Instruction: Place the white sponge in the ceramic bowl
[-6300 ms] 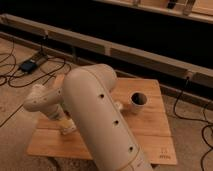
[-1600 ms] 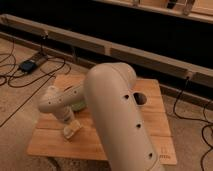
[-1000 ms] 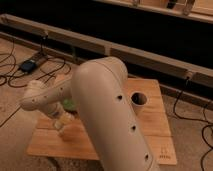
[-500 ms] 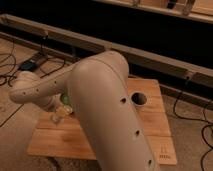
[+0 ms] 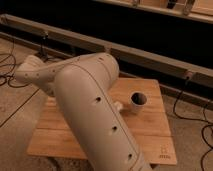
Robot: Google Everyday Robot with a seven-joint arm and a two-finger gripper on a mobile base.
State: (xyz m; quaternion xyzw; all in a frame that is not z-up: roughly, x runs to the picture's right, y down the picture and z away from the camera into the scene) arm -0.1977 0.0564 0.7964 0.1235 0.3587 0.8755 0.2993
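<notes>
My large pale arm (image 5: 92,107) fills the middle of the camera view and covers the left and middle of the wooden table (image 5: 150,127). Its far segment (image 5: 32,72) reaches out past the table's left side. The gripper is hidden behind the arm, somewhere over the table's left part. The white sponge and the green ceramic bowl are both hidden behind the arm as well.
A small white cup (image 5: 138,100) with a dark inside stands at the table's back right. A tiny white knob-like piece (image 5: 118,106) lies just left of it. Cables (image 5: 192,107) lie on the floor around the table. A long dark wall rail (image 5: 150,55) runs behind.
The arm has swung further left and up. The gripper and the cream block seen near the table's left side half a second ago are now covered by the arm.
</notes>
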